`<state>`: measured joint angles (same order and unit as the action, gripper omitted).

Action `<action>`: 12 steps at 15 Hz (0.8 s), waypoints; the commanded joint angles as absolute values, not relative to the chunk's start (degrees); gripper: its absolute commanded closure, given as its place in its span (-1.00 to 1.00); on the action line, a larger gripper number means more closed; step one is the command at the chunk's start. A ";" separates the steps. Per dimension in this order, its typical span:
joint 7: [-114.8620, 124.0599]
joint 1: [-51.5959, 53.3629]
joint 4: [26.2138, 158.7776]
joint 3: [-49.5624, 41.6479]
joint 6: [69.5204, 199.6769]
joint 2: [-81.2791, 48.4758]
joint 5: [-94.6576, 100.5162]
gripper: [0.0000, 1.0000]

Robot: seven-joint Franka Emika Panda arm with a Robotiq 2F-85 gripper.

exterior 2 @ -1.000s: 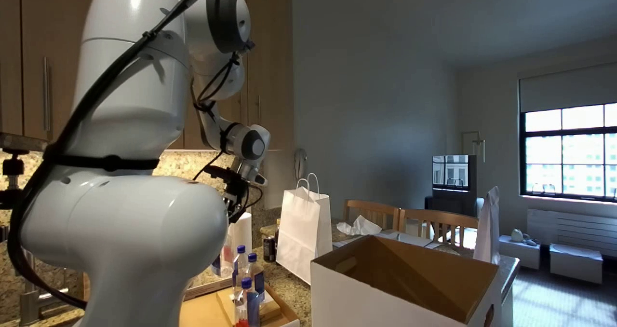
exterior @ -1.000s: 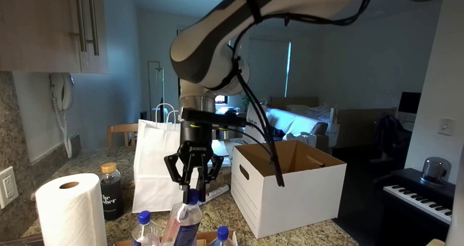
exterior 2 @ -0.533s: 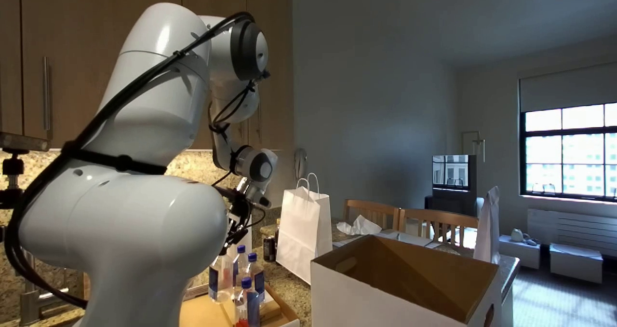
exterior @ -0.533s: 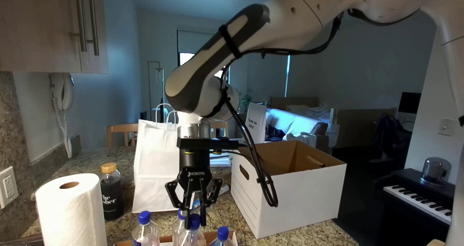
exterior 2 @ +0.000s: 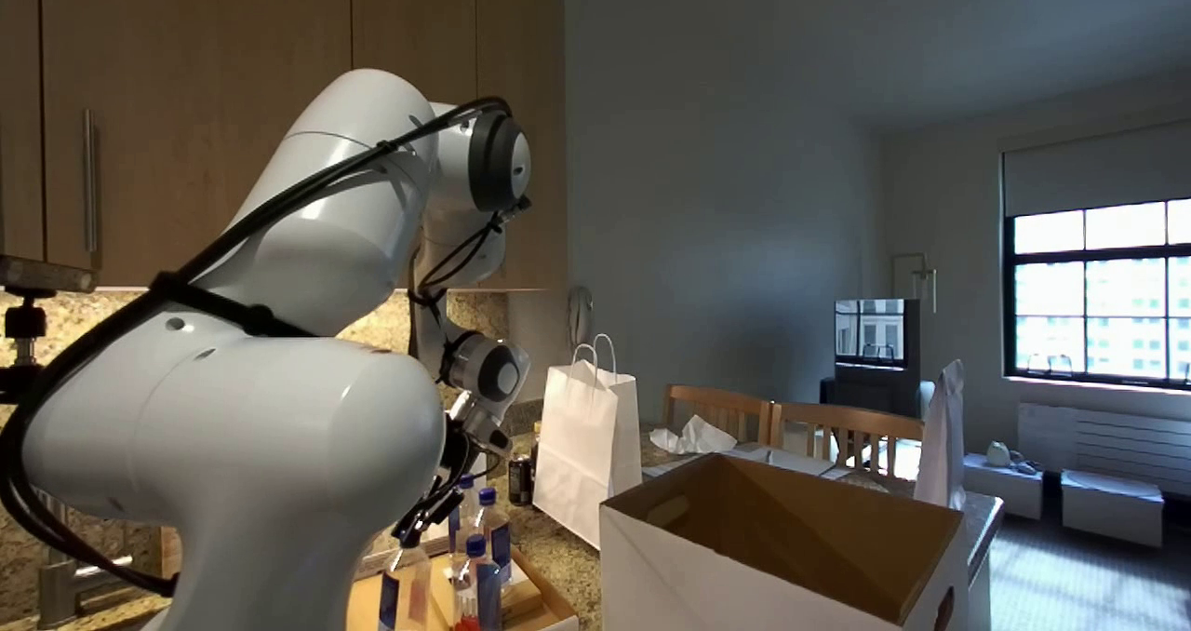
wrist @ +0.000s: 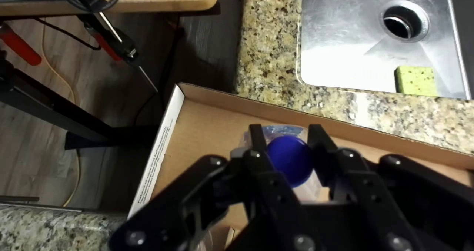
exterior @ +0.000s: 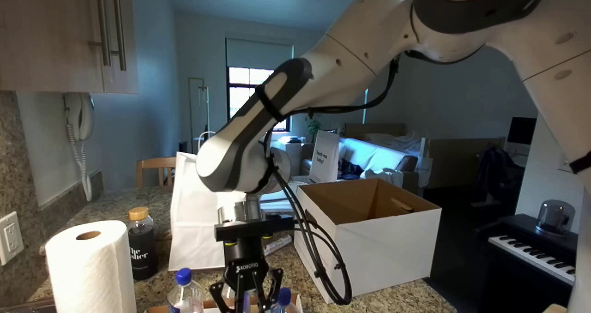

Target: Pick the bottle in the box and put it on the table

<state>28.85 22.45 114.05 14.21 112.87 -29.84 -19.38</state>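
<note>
Right under the gripper (wrist: 288, 137), the bottle (exterior 2: 406, 590) is roughly upright, running toward 6 o'clock in an exterior view, fingers (wrist: 258, 140) pinching its blue cap (wrist: 290, 161). It's over or in a cardboard tray (wrist: 207, 121), can't tell if it touches bottom. Granite table (wrist: 270, 58) is at 12 o'clock in the wrist view; I'd guess the fingers open next and let go.

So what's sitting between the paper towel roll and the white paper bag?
In an exterior view, a dark bottle with a tan cap stands between the paper towel roll and the white paper bag.
</note>
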 commanded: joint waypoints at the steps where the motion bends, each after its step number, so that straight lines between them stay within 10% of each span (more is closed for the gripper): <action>1: 32.17 24.61 110.25 12.55 110.28 -34.37 -17.15 0.73; 4: 32.60 25.31 106.98 12.01 104.20 -35.93 -15.74 0.73; 5: 32.41 25.54 106.51 11.81 103.37 -35.99 -15.19 0.57; 6: 31.71 25.45 106.26 11.79 102.16 -35.88 -15.06 -0.17; 12: 31.74 26.42 110.31 11.43 100.39 -30.09 -11.52 -0.82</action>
<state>30.80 25.12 106.77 12.07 100.92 -35.06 -14.43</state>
